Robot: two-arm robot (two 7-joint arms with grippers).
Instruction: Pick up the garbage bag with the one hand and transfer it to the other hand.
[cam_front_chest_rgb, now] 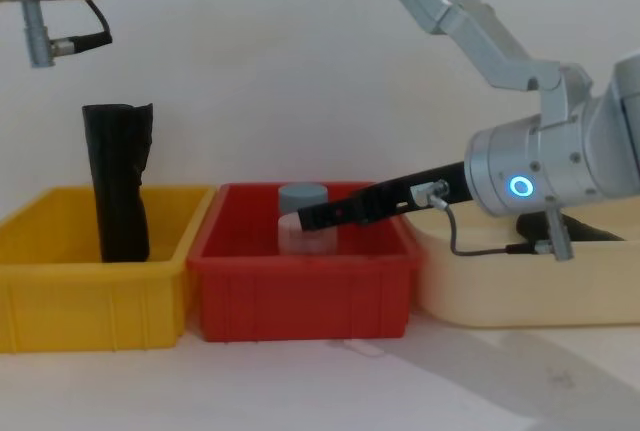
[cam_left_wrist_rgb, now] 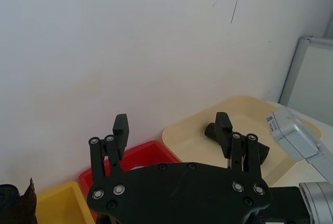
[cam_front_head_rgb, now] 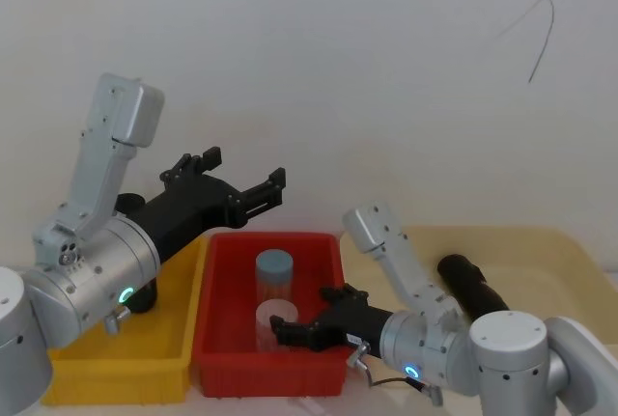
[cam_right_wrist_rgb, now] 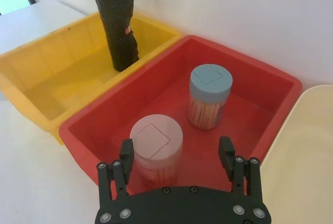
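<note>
The garbage bag [cam_right_wrist_rgb: 118,21] is a tall black roll with a small red label patch. It stands upright near the middle of the yellow bin [cam_right_wrist_rgb: 31,73] and also shows in the chest view as the garbage bag [cam_front_chest_rgb: 118,186]. My left gripper [cam_front_head_rgb: 241,170], on the arm with the green light, hangs open and empty high above the seam between the yellow and red bins, well clear of the bag. My right gripper [cam_right_wrist_rgb: 176,148], on the arm with the blue light, is open and empty, low over the red bin [cam_front_head_rgb: 323,242] beside a pink-lidded jar [cam_right_wrist_rgb: 156,148].
A blue-lidded jar [cam_right_wrist_rgb: 209,94] stands in the red bin behind the pink one. A second black roll [cam_front_head_rgb: 473,286] lies on its side in the beige tray [cam_front_head_rgb: 560,262] at the right. A white wall runs close behind the bins.
</note>
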